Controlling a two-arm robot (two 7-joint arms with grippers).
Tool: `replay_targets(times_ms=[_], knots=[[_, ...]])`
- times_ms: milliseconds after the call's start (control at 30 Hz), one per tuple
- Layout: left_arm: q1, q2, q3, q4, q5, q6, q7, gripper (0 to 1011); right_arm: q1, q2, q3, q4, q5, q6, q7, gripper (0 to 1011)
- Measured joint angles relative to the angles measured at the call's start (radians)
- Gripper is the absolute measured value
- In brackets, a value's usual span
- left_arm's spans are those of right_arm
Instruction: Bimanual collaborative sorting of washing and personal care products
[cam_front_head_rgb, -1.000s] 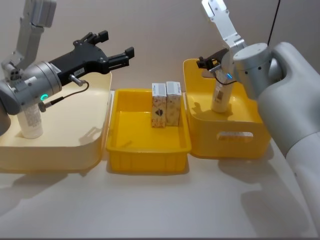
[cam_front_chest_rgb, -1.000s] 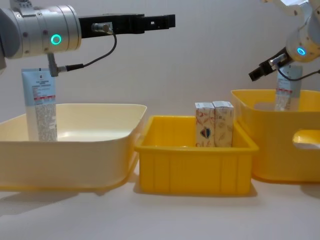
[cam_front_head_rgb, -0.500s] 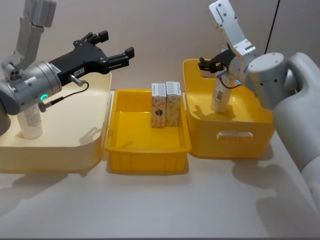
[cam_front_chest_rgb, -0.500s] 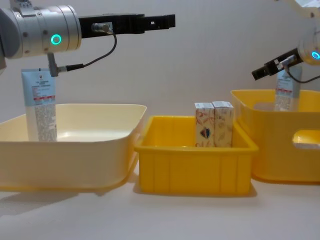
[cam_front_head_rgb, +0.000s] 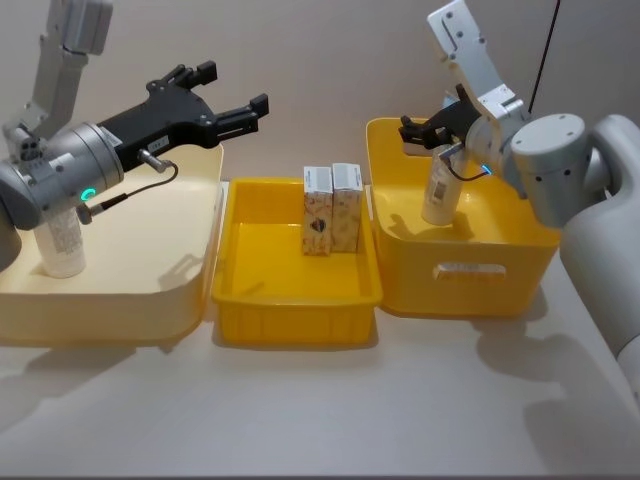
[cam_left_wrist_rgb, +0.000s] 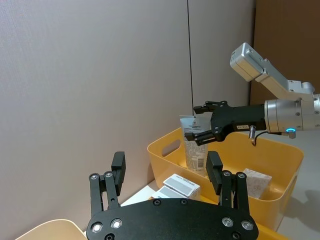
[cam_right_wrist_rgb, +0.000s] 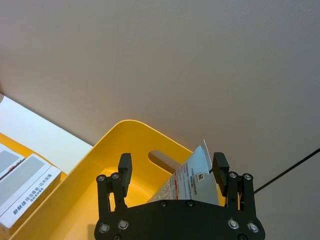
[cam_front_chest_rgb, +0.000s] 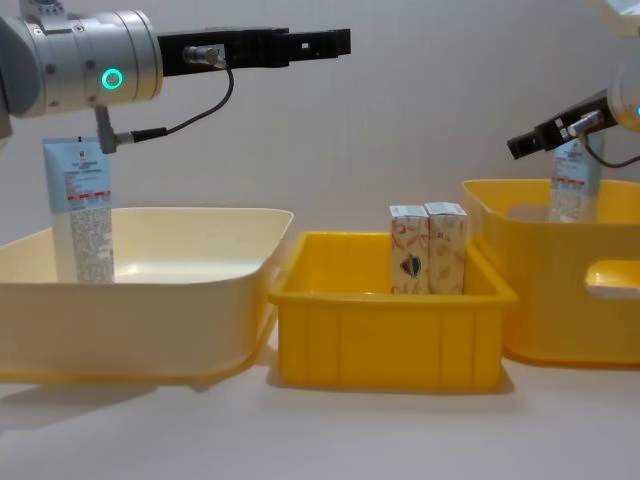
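Reading labels: both tubes carry a red band and blocks of small print, too fine to make out; the cartons show an orange pattern, one with a dark emblem on its front.
Tube in cream bin (cam_front_head_rgb: 62, 238): upright at the near left corner of the wide cream bin (cam_front_head_rgb: 150, 290), close to its wall, with the rest of the bin floor bare.
Tube in orange bin (cam_front_head_rgb: 441, 190): tilted slightly, standing near the back of the deep orange bin (cam_front_head_rgb: 470, 285), its flat crimped top between the right claw's fingers.
Cartons (cam_front_head_rgb: 332, 208): two side by side, touching, upright at the back wall of the middle yellow bin (cam_front_head_rgb: 295, 300); the front of that bin lies open.
Right claw (cam_front_head_rgb: 432, 135): fingers apart, one on each side of the tube's top, with visible gaps in the right wrist view; above the orange bin's back edge.
Left claw (cam_front_head_rgb: 232, 95): fingers apart, holding nothing, raised high over the far right corner of the cream bin, pointing toward the middle.
Surface (cam_front_head_rgb: 330, 410): bare in front of all three bins.
Bin edges: the three bins sit in a row, rims nearly touching.
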Motion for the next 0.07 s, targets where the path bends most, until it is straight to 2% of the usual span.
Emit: replay_targets(times_ms=[67], knots=[[0.0, 0.0, 0.0, 0.0, 0.0, 0.0, 0.0, 1003, -0.003, 0.002, 0.0, -0.004, 0.001, -0.003, 0.002, 999]])
